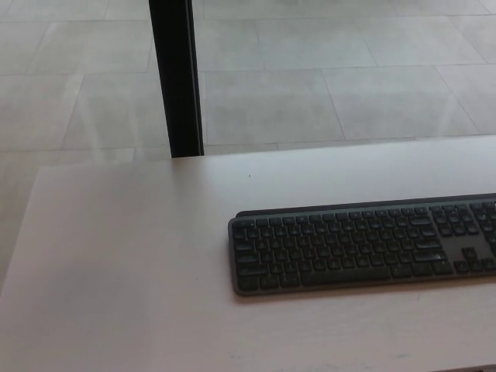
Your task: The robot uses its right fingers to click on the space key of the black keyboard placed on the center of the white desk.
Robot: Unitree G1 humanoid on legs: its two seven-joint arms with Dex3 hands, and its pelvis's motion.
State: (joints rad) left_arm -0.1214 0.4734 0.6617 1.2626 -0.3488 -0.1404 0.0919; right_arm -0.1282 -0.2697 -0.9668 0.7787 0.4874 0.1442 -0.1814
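Note:
A black keyboard (363,244) lies flat on the white desk (124,263), right of centre, its right end cut off by the picture's edge. Its long space key (346,276) runs along the front row of keys, nearest me. Nothing touches the keys. Neither of my hands nor any part of my arms shows in the head view.
A black vertical post (177,77) stands just behind the desk's far edge, left of centre. Beyond the desk is a grey tiled floor (333,70). The desk's left edge slants in at the picture's left.

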